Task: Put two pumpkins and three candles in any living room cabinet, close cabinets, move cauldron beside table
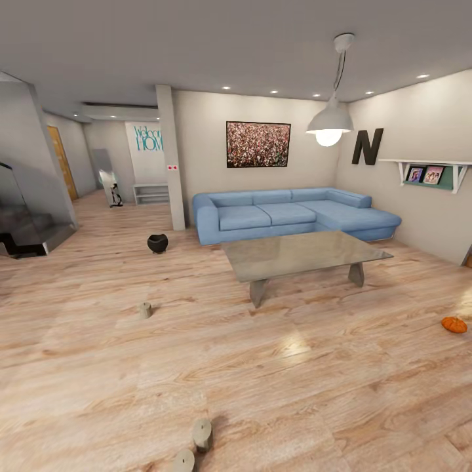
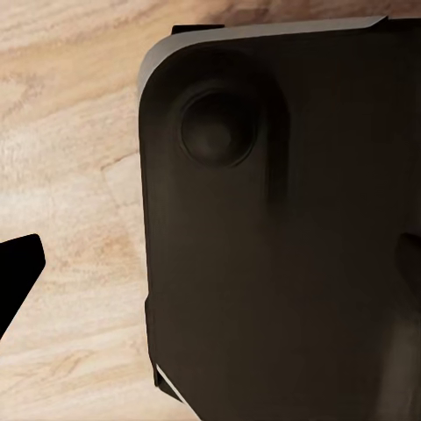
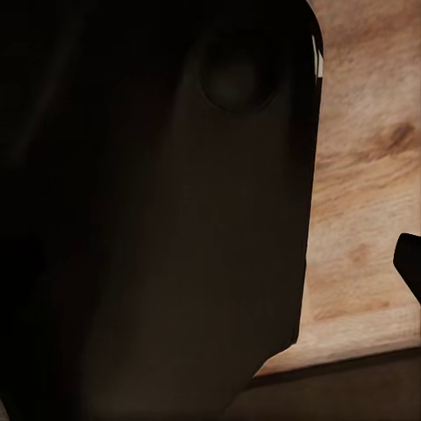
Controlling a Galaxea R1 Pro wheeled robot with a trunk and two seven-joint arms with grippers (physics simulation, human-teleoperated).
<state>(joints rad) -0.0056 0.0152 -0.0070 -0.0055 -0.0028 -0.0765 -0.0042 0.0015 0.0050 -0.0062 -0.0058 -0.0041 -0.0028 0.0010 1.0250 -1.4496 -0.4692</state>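
Left claw [image 2: 17,276] and right claw [image 3: 410,263] too dark to tell if open or holding anything; with near candles [image 1: 202,434] on the floor [image 1: 295,393] close ahead, far candle [image 1: 145,310], cauldron [image 1: 157,243] and pumpkin [image 1: 453,324] beyond, might bump and roll them when driving on.

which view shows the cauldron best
The head view: the black cauldron sits whole on the wood floor, left of the coffee table and apart from it. The two wrist views give dark robot bodywork and floor planks, nothing of the cauldron.
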